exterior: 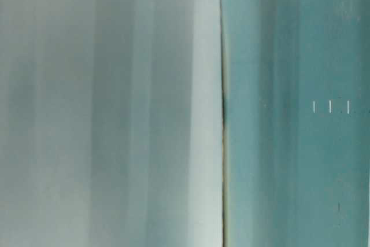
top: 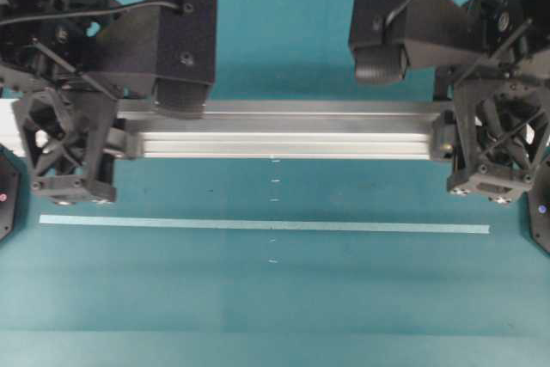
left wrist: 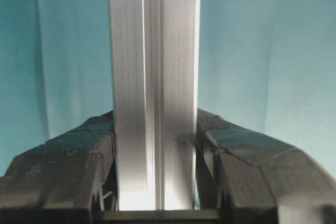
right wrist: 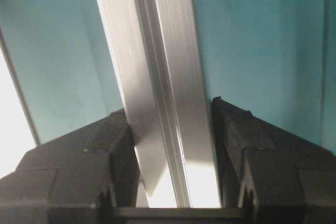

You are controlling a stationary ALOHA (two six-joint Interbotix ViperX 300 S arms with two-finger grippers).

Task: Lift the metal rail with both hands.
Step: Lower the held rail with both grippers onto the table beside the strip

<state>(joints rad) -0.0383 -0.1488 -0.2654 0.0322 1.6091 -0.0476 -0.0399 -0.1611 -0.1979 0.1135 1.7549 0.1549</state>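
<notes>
I hold the metal rail (top: 284, 133) by both ends, and in the overhead view it runs crosswise between my arms above the teal counter (top: 275, 298), beyond the pale tape strip (top: 258, 225). My left fingers (left wrist: 94, 156) press its sides in the left wrist view; my right fingers (right wrist: 241, 145) clamp the other end the same way. I judge the lift is under way or about to be. To do it well I raise both ends at one pace, keep the rail level, and hold the squeeze even. In the right wrist view it sits slightly slanted, so twisting is the risk.
</notes>
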